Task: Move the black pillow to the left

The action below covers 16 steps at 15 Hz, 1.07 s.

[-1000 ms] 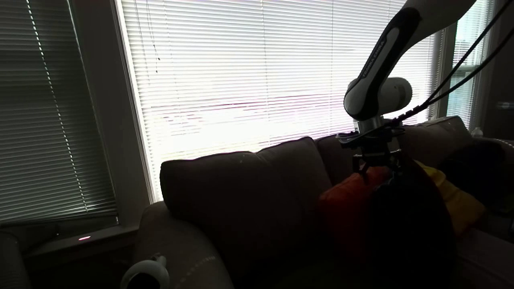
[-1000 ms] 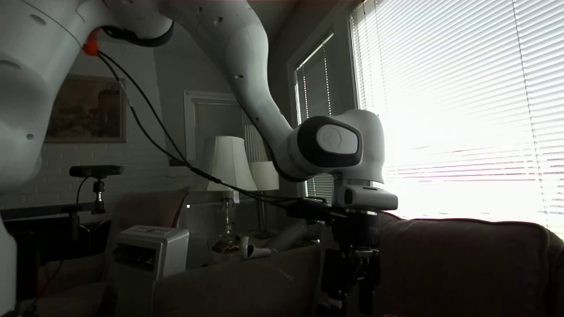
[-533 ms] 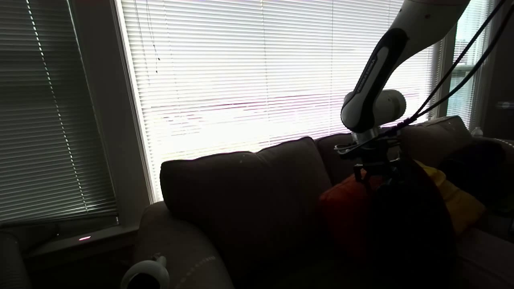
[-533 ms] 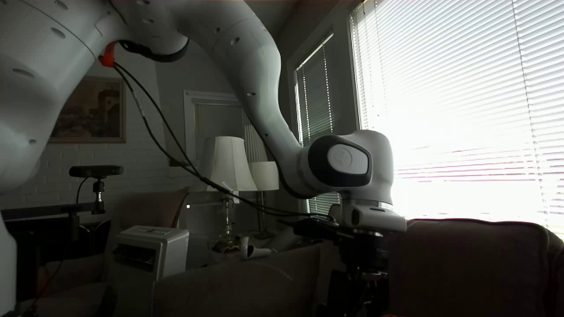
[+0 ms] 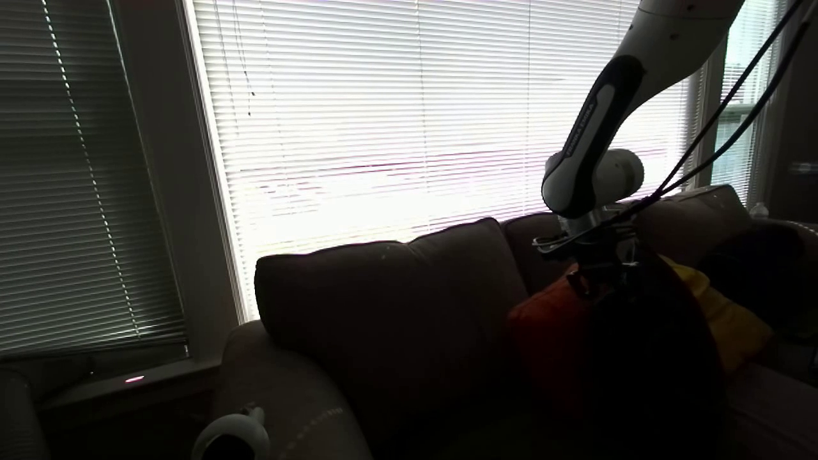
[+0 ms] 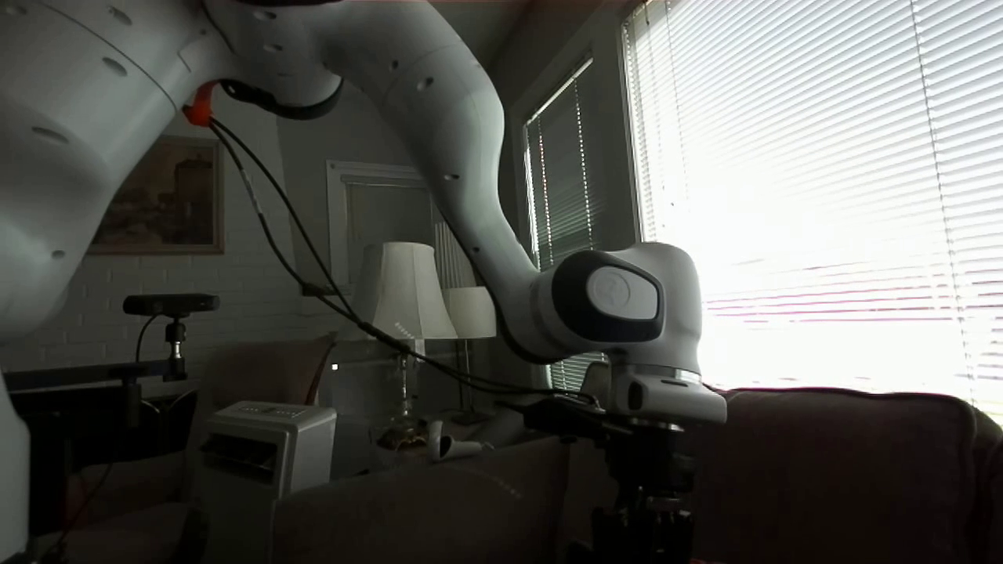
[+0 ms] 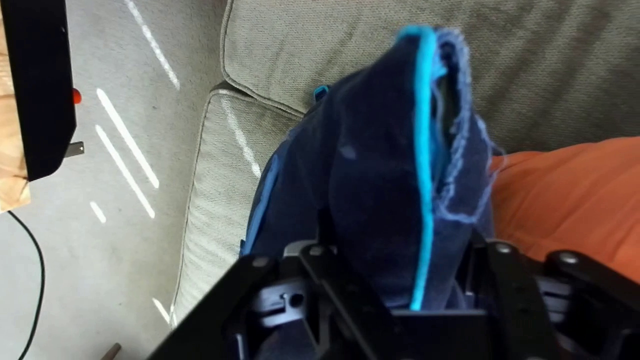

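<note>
The black pillow [image 5: 658, 364] stands upright on the sofa in an exterior view, almost a silhouette, in front of the red-orange cushion [image 5: 543, 345]. In the wrist view the pillow [image 7: 370, 190] looks navy, with cyan piping and a frayed split seam along its top edge. My gripper [image 7: 400, 240] straddles this top edge, with fabric between the spread fingers. The right fingertip overlaps the fabric; firm contact on both sides cannot be told. The gripper [image 5: 604, 291] sits at the pillow's top in an exterior view. In an exterior view the gripper [image 6: 642, 536] is dark and the pillow is hidden.
A yellow cushion [image 5: 735, 319] lies behind the pillow. The dark sofa back [image 5: 390, 319] runs along the window. A sofa armrest [image 5: 275, 383] and a white device [image 5: 233, 434] are at the near end. A black panel [image 7: 40, 90] stands over the floor in the wrist view.
The arm has moved down, bringing the gripper lower onto the pillow's top, with less movement in the last half second. The fingers have clearly drawn in. The pillow looks unmoved.
</note>
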Each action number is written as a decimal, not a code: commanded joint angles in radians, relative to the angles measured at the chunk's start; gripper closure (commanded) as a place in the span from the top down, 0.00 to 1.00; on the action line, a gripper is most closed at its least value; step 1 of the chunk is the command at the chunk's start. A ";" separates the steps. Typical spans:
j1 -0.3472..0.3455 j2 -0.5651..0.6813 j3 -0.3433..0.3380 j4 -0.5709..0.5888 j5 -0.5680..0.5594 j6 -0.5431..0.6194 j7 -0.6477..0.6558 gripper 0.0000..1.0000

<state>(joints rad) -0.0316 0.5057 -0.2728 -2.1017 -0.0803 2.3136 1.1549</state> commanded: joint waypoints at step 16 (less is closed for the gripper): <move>-0.043 -0.322 0.040 -0.033 0.125 -0.153 -0.080 0.03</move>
<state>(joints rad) -0.0567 0.3497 -0.2750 -2.0943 -0.0381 2.2513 1.1107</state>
